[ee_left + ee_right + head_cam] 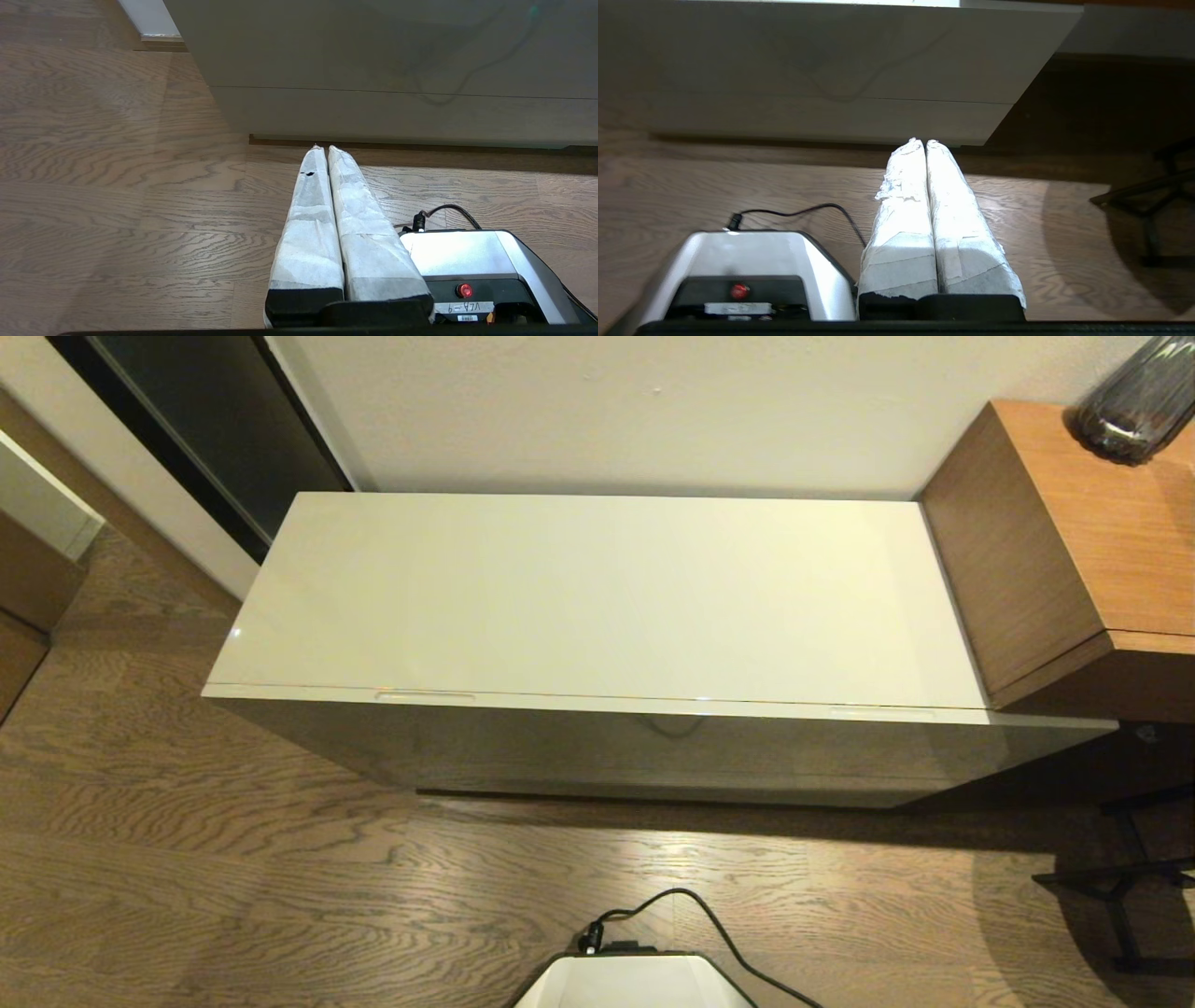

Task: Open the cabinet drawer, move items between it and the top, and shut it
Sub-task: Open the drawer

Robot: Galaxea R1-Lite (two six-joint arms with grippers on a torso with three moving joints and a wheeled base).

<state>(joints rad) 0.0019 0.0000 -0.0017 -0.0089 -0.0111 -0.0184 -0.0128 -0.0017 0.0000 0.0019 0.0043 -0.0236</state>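
Oak-grain flooring (233, 859) is running beneath a long glossy off-white cabinet whose top (597, 597) is lying bare, the cabinet drawer (653, 747) sitting fully shut below it at twelve o'clock from the robot's base (635, 982). Both arms are parking low over the floor, the left gripper (322, 148) and right gripper (920, 141) each pressing taped fingers together on nothing. Nothing is underway yet; opening likely calls for reaching a slot handle (425, 696) near eleven o'clock.

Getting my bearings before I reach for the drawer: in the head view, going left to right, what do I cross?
Dark doorway → wooden floor → glossy off-white top, with the closed cabinet drawer beneath its front edge → brown wooden side unit → dark glass vase.
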